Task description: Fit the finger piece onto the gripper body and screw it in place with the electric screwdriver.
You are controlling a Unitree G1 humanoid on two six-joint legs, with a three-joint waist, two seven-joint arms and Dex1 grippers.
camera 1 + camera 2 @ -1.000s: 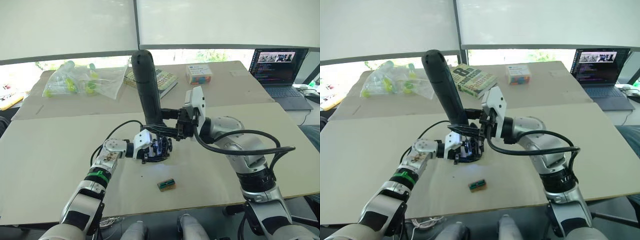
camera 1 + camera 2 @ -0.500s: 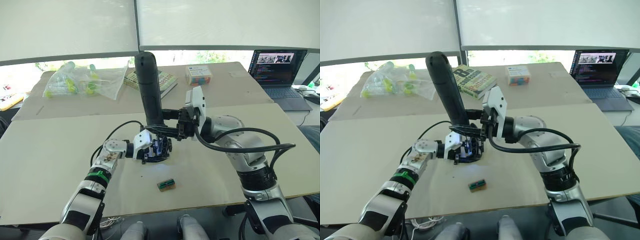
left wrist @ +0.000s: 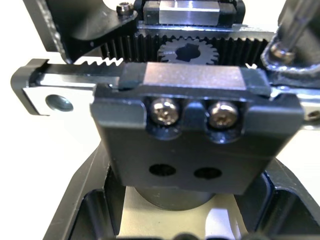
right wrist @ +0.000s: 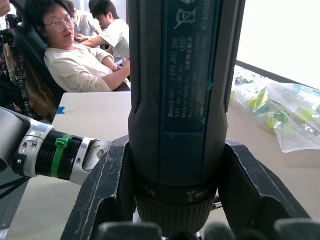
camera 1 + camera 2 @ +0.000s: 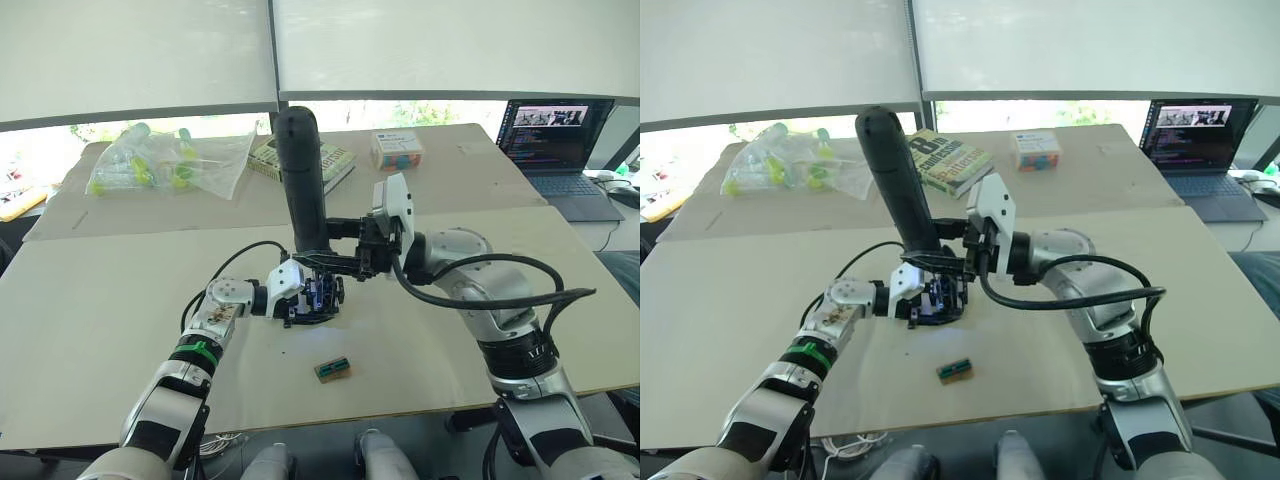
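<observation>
Two tools work together at the middle of the desk (image 5: 90, 300). The right tool (image 5: 345, 262) is clenched round the lower end of the electric screwdriver (image 5: 303, 180), whose thick black handle stands nearly upright, leaning slightly, with its bit reaching down to the gripper body (image 5: 318, 298). The left tool (image 5: 300, 300) is at the gripper body, which rests on the desk, though whether its fingers are clamped on it cannot be told. In the left wrist view, the finger piece (image 3: 195, 145) sits against the body's toothed rack with two screw heads showing in it and two empty holes below; the metal bit (image 3: 292, 30) comes in at one corner. The screwdriver looks top-heavy and smooth, so a hold low on the handle, as here, probably steadies the tip best, though the tall handle could sway. The gripper body seems rigid and compact, likely to twist under driving torque unless braced from the side. A small tan-and-green block (image 5: 333, 369) lies nearer the robot, apart from the work.
</observation>
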